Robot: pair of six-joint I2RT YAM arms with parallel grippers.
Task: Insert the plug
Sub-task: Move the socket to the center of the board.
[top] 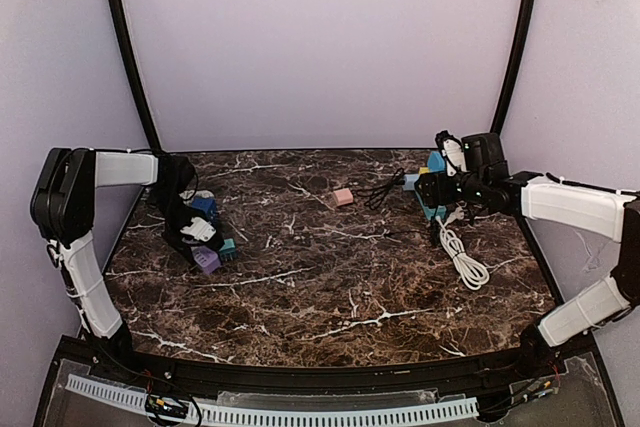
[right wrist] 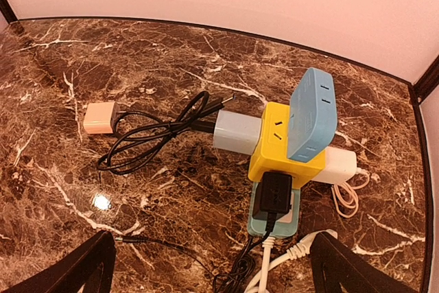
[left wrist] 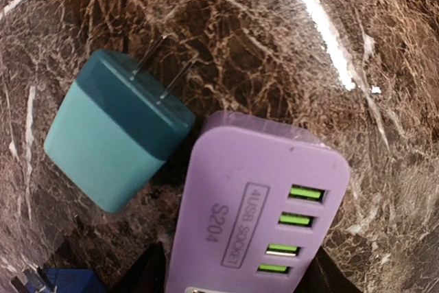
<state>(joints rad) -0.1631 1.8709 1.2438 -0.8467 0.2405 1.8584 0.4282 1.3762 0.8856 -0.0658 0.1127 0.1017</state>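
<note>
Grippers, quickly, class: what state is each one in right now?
Left gripper: fingers flank the purple USB socket; gripped or not cannot be told.
Right gripper: open, holding nothing.

Soft, even light; one glare spot on the bench [right wrist: 101, 202] at eight o'clock (right wrist); wrist edges bow.

Purple USB socket block [left wrist: 254, 204], boxed label "4USB SOCKET", beside it "S204", nothing else legible
</note>
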